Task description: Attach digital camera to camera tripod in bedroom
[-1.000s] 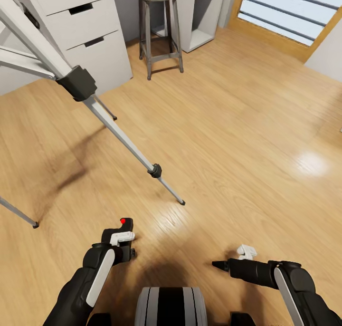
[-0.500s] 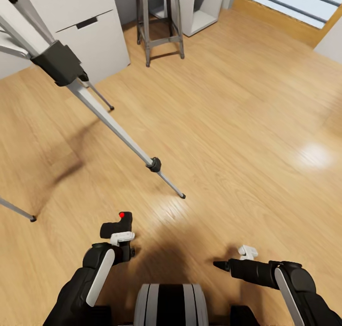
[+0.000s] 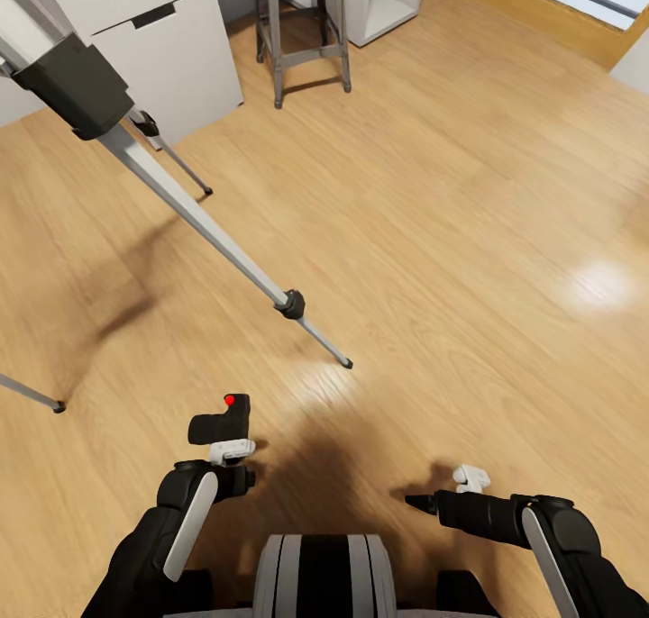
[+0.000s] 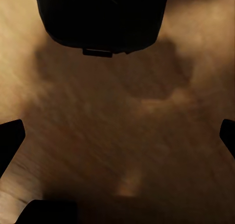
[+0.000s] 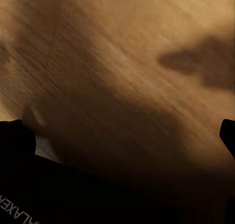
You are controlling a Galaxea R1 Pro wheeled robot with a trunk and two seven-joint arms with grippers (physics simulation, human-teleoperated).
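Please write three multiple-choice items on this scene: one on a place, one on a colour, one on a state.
1. Where is the digital camera?
A. on the floor
B. in the left gripper
C. on the stool

2. What colour is the camera's top button?
A. red
B. green
C. white

3. How does the camera tripod stand?
A. folded flat
B. legs spread on the wood floor
C. leaning on the drawers

Answers: 1 A, it lies just ahead of the left gripper; 2 A, a red dot shows on top; 3 B, its feet rest apart.
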